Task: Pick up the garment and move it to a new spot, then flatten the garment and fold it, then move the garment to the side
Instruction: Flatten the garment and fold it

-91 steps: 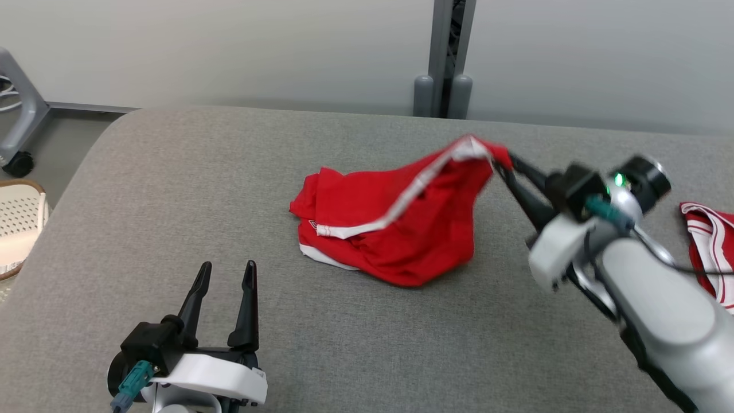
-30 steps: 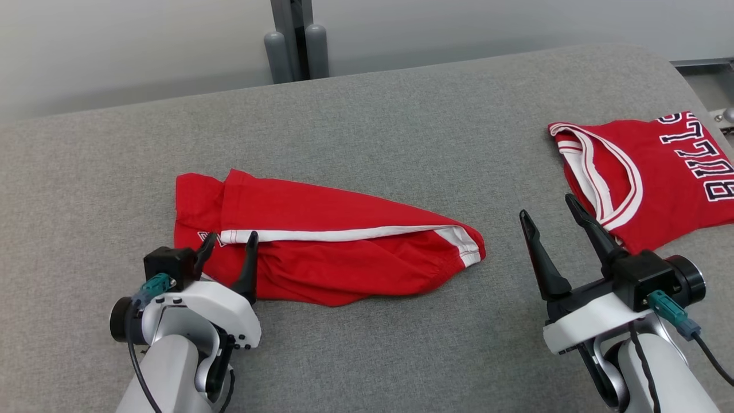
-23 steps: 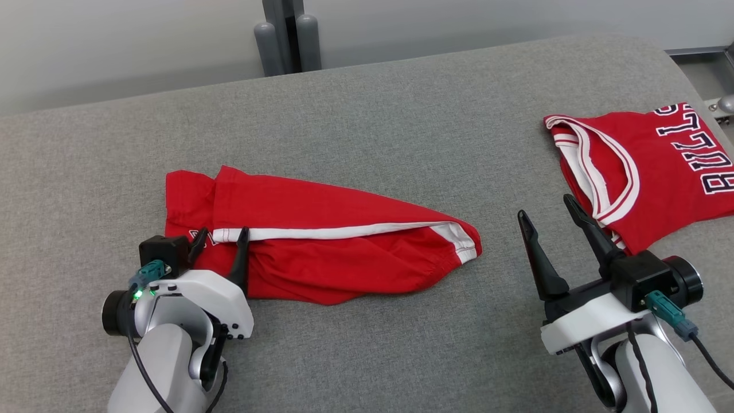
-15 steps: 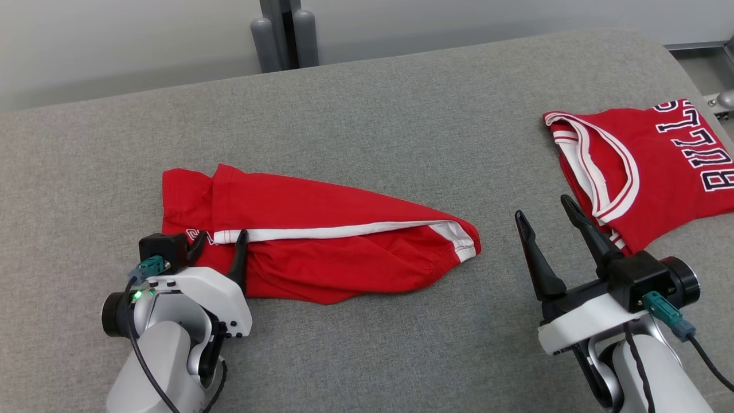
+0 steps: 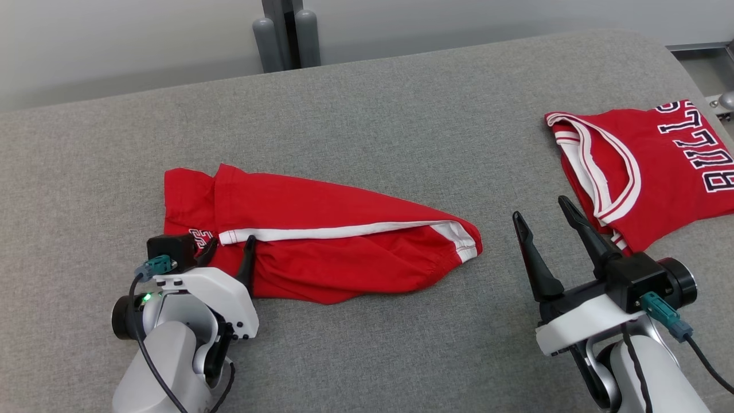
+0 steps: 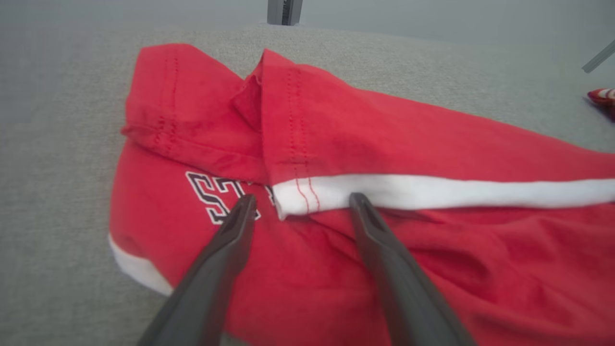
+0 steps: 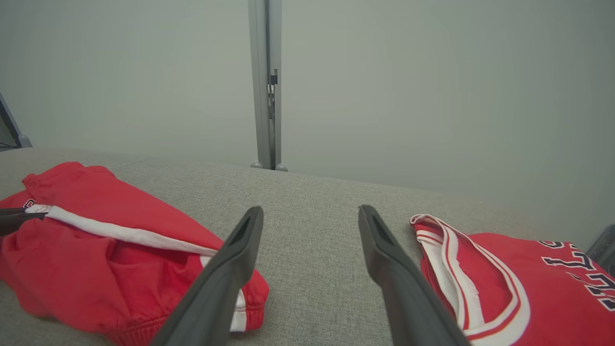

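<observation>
The garment (image 5: 332, 258) is a pair of red shorts with a white side stripe, lying stretched out left to right on the grey table (image 5: 373, 115). My left gripper (image 5: 231, 244) is open at the shorts' left end. In the left wrist view its fingertips rest on the red cloth (image 6: 384, 144), one on each side of the stripe's end, and my left gripper (image 6: 302, 199) holds nothing. My right gripper (image 5: 541, 207) stands open above bare table, right of the shorts' waistband end. The right wrist view shows my right gripper (image 7: 310, 211) with its fingers wide and the shorts (image 7: 96, 240) at the left.
A red jersey (image 5: 648, 166) with white trim and dark lettering lies at the table's right edge, just right of my right gripper, and the jersey (image 7: 519, 283) also appears in the right wrist view. A grey post (image 5: 287, 34) stands behind the table. The table's right edge is near.
Three seconds ago my right gripper held one end of the garment raised; it has let go and the garment lies flat. My left gripper has reached the garment's left end. The head camera has turned.
</observation>
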You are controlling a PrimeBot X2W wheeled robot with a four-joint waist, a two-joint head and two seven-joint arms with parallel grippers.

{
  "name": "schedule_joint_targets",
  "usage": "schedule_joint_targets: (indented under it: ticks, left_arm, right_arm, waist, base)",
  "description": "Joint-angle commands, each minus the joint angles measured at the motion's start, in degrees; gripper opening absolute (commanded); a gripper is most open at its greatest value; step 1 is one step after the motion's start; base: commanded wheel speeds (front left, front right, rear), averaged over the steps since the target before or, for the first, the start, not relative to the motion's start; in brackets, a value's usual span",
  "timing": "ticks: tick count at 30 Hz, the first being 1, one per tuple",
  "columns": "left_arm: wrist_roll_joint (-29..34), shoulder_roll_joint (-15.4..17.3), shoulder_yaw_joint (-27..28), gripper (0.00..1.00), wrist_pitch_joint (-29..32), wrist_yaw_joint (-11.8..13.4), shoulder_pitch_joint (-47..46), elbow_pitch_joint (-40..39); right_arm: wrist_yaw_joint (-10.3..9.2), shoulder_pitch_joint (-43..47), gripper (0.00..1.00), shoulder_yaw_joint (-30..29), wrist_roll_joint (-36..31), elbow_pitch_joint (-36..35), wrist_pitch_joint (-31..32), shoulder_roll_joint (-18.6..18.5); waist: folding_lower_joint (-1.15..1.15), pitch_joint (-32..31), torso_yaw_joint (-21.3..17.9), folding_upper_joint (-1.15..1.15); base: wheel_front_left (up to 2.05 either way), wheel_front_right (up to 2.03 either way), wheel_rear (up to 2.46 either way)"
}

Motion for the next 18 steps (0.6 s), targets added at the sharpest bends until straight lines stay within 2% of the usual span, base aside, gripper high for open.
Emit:
schedule_joint_targets:
  ticks: [1,2,3,4,13,18]
  left_arm:
    - [-0.28,0.14,-0.07,0.41,-0.25,-0.45,-1.04,0.03]
    - [-0.39,0.14,-0.14,0.29,-0.42,-0.6,-1.09,-0.05]
    - [-0.44,0.13,-0.22,0.06,-0.54,-0.51,-1.16,-0.13]
    - [-0.48,0.14,-0.26,0.0,-0.82,-0.55,-1.21,-0.23]
    - [-0.92,0.42,-0.3,0.0,-4.13,-0.67,-1.11,-1.74]
    - [-1.53,0.31,-0.28,0.0,-6.5,-0.93,-0.55,-3.6]
  right_arm:
    - [-0.01,0.34,1.0,-0.12,-0.35,0.02,-0.38,-0.23]
    - [-0.01,0.37,1.0,-0.16,-0.37,0.03,-0.38,-0.27]
    - [-0.01,0.37,1.0,-0.21,-0.35,0.09,-0.38,-0.32]
    - [-0.01,0.37,1.0,-0.27,-0.32,0.17,-0.38,-0.37]
    - [-0.01,0.63,1.0,-0.37,-0.44,1.42,-0.38,-0.4]
    - [-0.01,0.88,1.0,-0.45,0.37,4.56,-0.36,-0.22]
  waist:
    - [0.0,0.01,0.0,0.0]
    - [0.0,0.02,0.02,0.0]
    - [0.0,0.02,0.04,0.0]
    - [0.0,0.01,0.08,0.0]
    - [0.0,-0.67,0.69,0.0]
    - [0.0,-1.57,1.17,0.0]
  base:
    - [0.0,0.0,0.0]
    - [0.0,0.0,0.0]
    - [0.0,0.0,0.0]
    - [0.0,0.0,0.0]
    - [0.0,0.0,0.0]
    - [0.0,0.0,0.0]
